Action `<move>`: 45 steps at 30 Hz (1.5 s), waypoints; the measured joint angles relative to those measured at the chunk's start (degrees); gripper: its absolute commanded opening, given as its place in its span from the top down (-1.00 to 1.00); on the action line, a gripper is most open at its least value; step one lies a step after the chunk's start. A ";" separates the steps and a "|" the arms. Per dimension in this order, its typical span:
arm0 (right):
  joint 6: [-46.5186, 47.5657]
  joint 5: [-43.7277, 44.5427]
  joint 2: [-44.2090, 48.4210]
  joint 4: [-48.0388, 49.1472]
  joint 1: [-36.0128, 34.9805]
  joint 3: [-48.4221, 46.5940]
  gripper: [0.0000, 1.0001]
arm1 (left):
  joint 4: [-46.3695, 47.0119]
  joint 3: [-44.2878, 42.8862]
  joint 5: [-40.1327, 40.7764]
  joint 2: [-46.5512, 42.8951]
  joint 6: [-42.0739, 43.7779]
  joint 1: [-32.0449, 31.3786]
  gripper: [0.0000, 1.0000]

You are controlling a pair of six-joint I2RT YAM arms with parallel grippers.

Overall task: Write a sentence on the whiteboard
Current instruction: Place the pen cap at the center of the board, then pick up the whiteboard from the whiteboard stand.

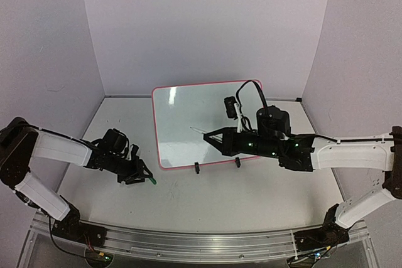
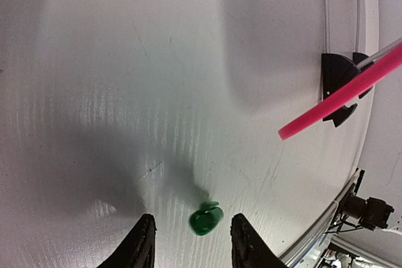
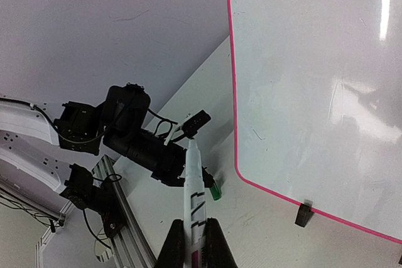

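The whiteboard, white with a pink frame, stands propped on the table, and its pink edge shows at the right of the left wrist view. No sentence shows on its face, only one tiny faint mark. My right gripper hovers in front of the board, shut on a white marker whose bare tip points left. My left gripper is low over the table left of the board, jaws apart. A green marker cap lies loose on the table between its fingertips, touching neither.
Two black clip feet hold the board's near edge. An aluminium rail runs along the table's near edge. Grey-white walls close in the back and both sides. A black cable loops above the right wrist.
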State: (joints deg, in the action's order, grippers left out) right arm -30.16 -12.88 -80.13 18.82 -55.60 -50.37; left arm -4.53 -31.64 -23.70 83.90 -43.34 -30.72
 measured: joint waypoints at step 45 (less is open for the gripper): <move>1.89 -0.88 0.80 -3.18 -0.69 -2.37 1.00 | -11.29 -46.71 -24.68 16.97 27.26 15.75 0.01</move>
State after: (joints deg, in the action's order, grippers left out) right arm -28.27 -13.76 -79.33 15.64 -56.29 -52.75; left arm -15.82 -78.34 -48.39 100.87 -16.08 -14.96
